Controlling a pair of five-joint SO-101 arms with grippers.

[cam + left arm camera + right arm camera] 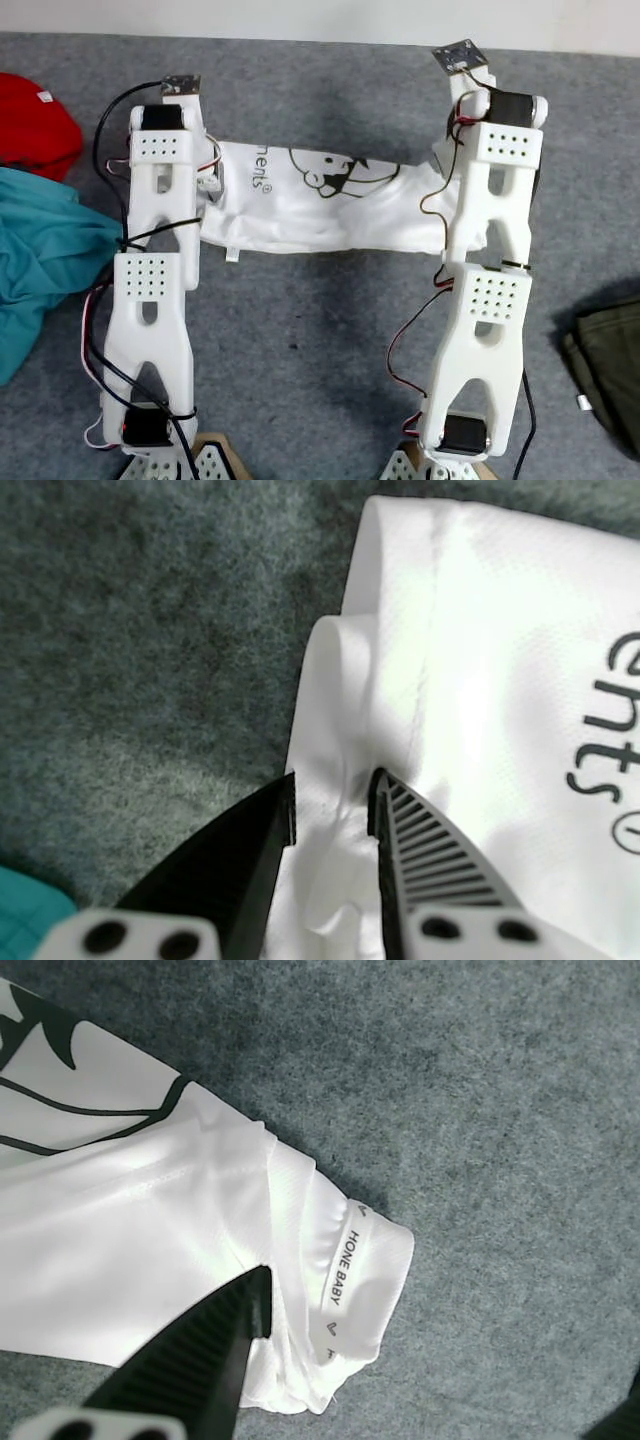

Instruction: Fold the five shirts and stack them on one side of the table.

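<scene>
White shirt (320, 205) spans the table's (320, 350) 12 o'clock side: left tool (335, 815) at 10 o'clock closes on its edge, right tool (445, 1345) at 2 o'clock gapes wide over the collar (350, 1270), presumably to tension the fold.

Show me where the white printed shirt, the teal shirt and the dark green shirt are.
white printed shirt (300, 215), high view, plain fabric below the print.
teal shirt (40, 250), high view, middle of the crumpled heap.
dark green shirt (612, 360), high view, its top surface.
</scene>
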